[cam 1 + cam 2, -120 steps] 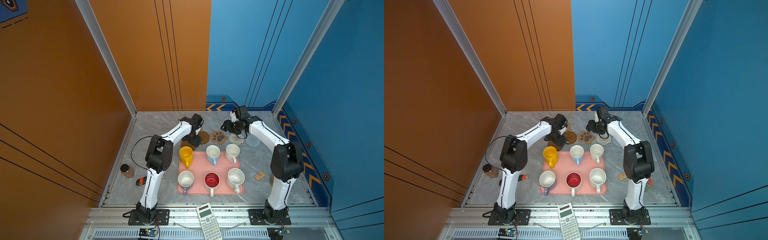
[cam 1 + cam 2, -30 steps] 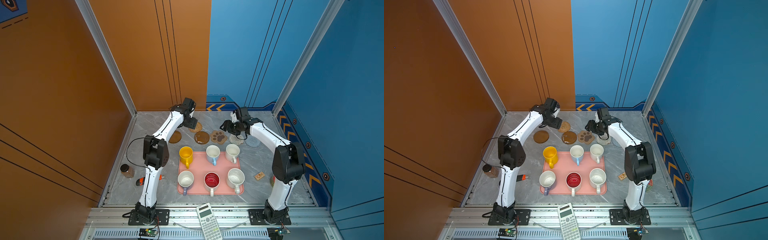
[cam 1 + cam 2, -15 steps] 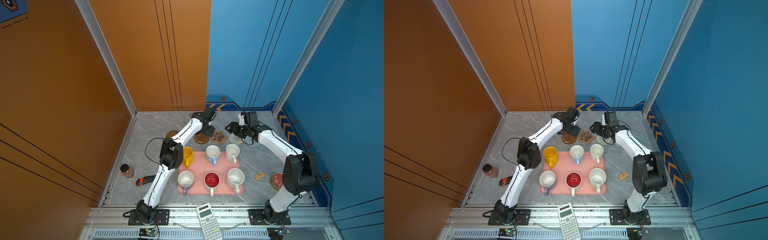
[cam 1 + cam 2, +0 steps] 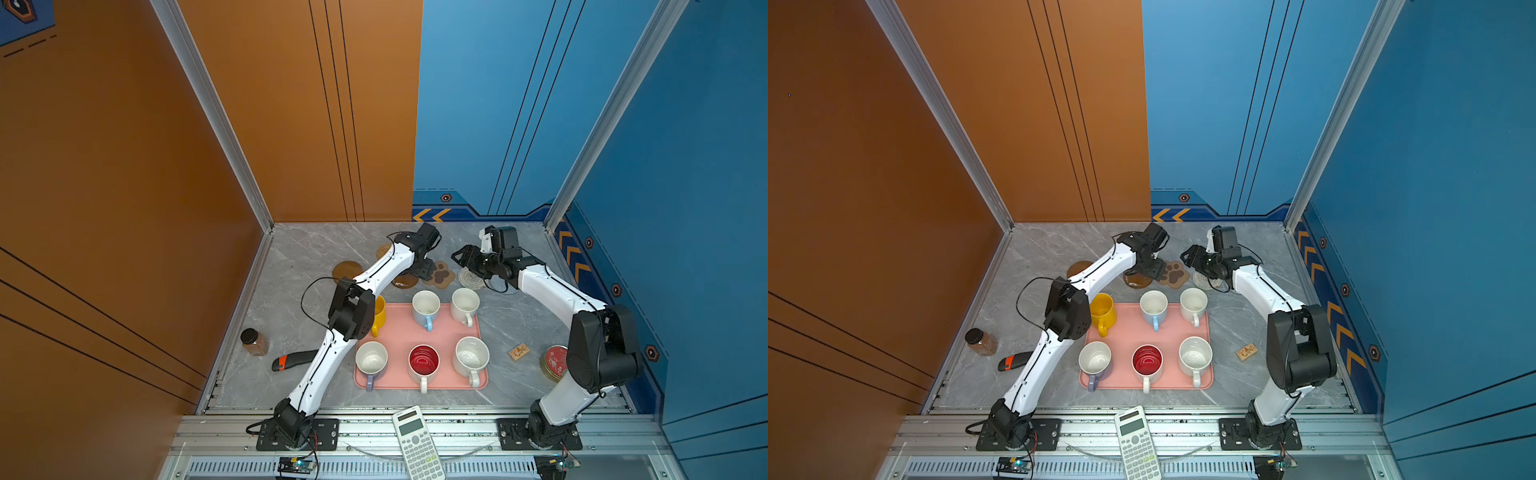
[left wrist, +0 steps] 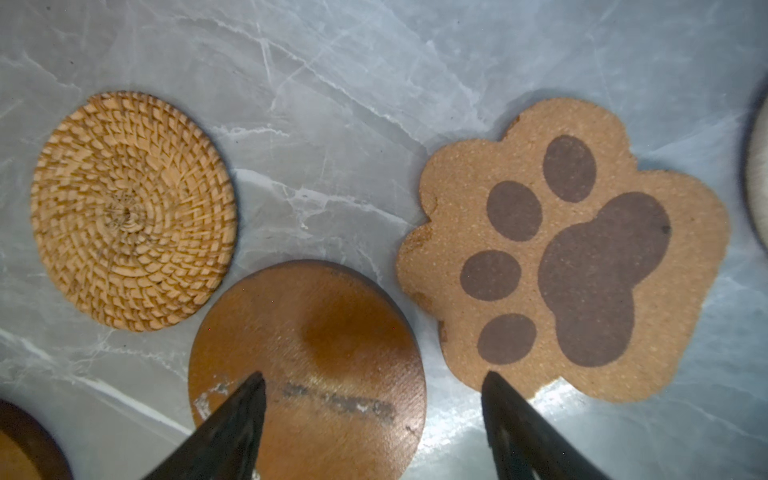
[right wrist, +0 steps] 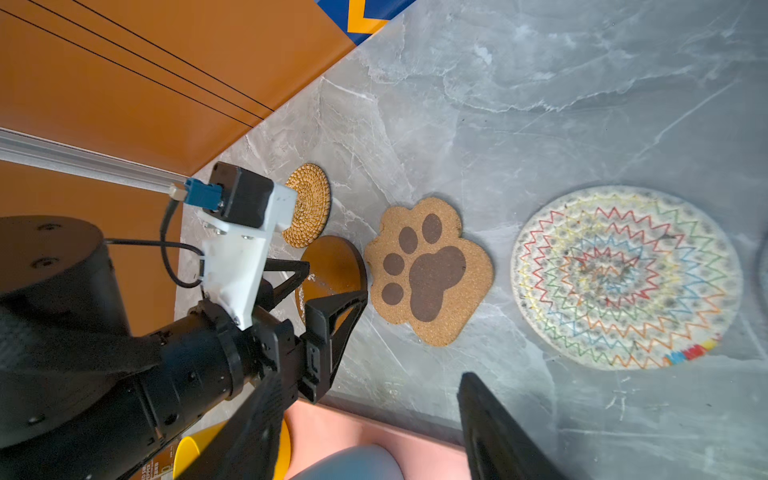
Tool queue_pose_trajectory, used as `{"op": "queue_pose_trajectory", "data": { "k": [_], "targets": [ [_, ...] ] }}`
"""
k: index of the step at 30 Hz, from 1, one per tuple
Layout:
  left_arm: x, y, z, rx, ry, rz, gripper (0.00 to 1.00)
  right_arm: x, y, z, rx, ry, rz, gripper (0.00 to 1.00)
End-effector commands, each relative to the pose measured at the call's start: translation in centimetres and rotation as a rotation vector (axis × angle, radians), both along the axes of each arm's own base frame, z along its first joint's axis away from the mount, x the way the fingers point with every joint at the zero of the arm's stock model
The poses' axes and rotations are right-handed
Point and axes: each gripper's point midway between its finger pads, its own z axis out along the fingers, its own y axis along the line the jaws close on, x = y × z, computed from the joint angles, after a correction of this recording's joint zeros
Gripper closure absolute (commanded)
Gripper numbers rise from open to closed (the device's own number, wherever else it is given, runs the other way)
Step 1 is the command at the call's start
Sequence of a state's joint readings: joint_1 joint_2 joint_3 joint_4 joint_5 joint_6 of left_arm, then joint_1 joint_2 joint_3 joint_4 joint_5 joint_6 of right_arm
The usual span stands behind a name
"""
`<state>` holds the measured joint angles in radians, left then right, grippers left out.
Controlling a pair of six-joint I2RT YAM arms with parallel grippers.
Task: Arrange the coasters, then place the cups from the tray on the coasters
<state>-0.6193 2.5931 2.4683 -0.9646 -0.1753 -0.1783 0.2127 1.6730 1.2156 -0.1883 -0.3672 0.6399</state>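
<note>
Left arm (image 4: pixel 386 266) stretches over the brown disc (image 5: pixel 307 332), jaws wide, empty; right arm (image 4: pixel 552 286) bends inward near the white mat (image 6: pixel 623 278), jaws open, empty.

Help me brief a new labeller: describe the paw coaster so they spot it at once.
Start at the pink tray on the grey table. Just past its far edge, behind the light-blue cup, lies the paw coaster, between a dark brown disc and a white woven round. It alone is lobed, with dark pad prints.
</note>
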Motion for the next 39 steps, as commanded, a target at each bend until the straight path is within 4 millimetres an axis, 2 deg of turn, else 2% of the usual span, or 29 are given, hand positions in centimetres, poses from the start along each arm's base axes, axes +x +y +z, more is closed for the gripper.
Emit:
{"op": "queue_pose_trajectory", "data": {
  "k": [1, 8, 22, 26, 35, 39],
  "targets": [
    [-0.2, 0.4, -1.9, 0.037, 0.022, 0.025, 0.17, 0.0, 0.1, 0.3, 0.032, -0.011, -0.002, 0.35],
    [-0.1, 1.0, -2.8, 0.028, 0.044, 0.062, 0.18, 0.1, 0.7, -0.1, 0.055, 0.000, 0.015, 0.35],
    [0.0, 4.2, -3.7, 0.027, 0.100, 0.132, 0.19, 0.2, 1.1, -0.2, 0.063, 0.004, 0.020, 0.35],
    [0.0, 3.9, -3.1, -0.004, 0.105, 0.131, 0.18, 0.2, 1.1, -0.2, 0.064, 0.005, 0.019, 0.35],
    [0.4, 3.0, -0.5, -0.060, 0.071, 0.121, 0.17, 0.3, 1.2, -0.2, 0.065, 0.004, 0.021, 0.35],
    [0.7, 3.2, -0.2, -0.060, 0.063, 0.122, 0.17, 0.4, 1.2, -0.2, 0.068, 0.006, 0.022, 0.35]
  ]
}}
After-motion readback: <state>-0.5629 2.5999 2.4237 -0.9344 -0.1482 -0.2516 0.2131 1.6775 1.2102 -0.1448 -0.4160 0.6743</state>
